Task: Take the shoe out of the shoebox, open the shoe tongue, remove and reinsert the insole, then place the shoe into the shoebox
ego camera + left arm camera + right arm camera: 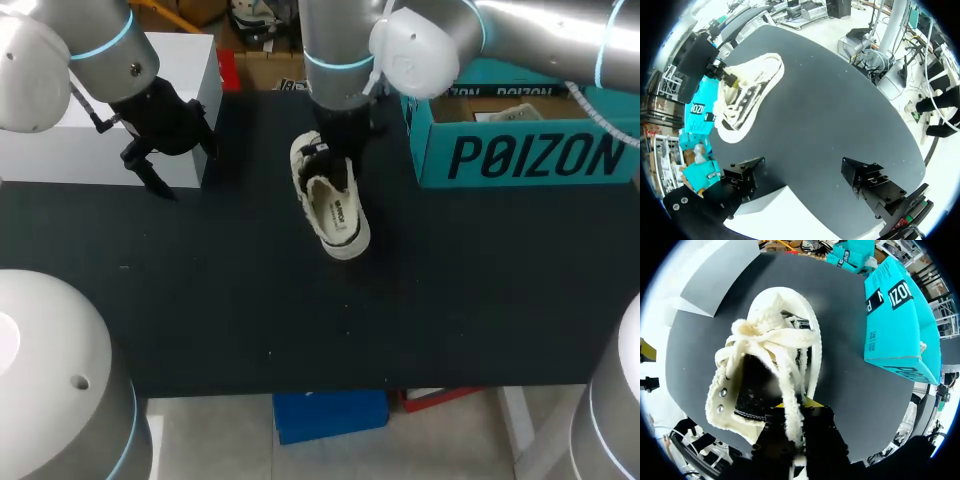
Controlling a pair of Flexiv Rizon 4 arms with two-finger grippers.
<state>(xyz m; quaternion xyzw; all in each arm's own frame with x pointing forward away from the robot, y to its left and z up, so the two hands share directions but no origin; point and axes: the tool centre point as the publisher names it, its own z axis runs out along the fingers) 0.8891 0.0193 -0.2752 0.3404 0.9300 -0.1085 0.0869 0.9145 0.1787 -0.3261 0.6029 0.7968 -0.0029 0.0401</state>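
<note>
In the head view, the shoe (335, 210) is held up off the counter (200, 300), already out of the teal shoebox (520, 155), with its insole (340, 212) seemingly inside. The right claw (333, 150) is sitting on its laced end.

In the left wrist view, the left claw (805, 175) is hanging spread and empty, well apart from the shoe.

In the right wrist view, the right claw is pinching the shoe at its tongue and laces. Tongue-opening is probably underway, while the insole work and reboxing are waiting.

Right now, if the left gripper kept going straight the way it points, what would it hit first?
Most likely the black table: the left gripper points down at it, open. The shoe lies off to one side, though depth is unclear.
</note>
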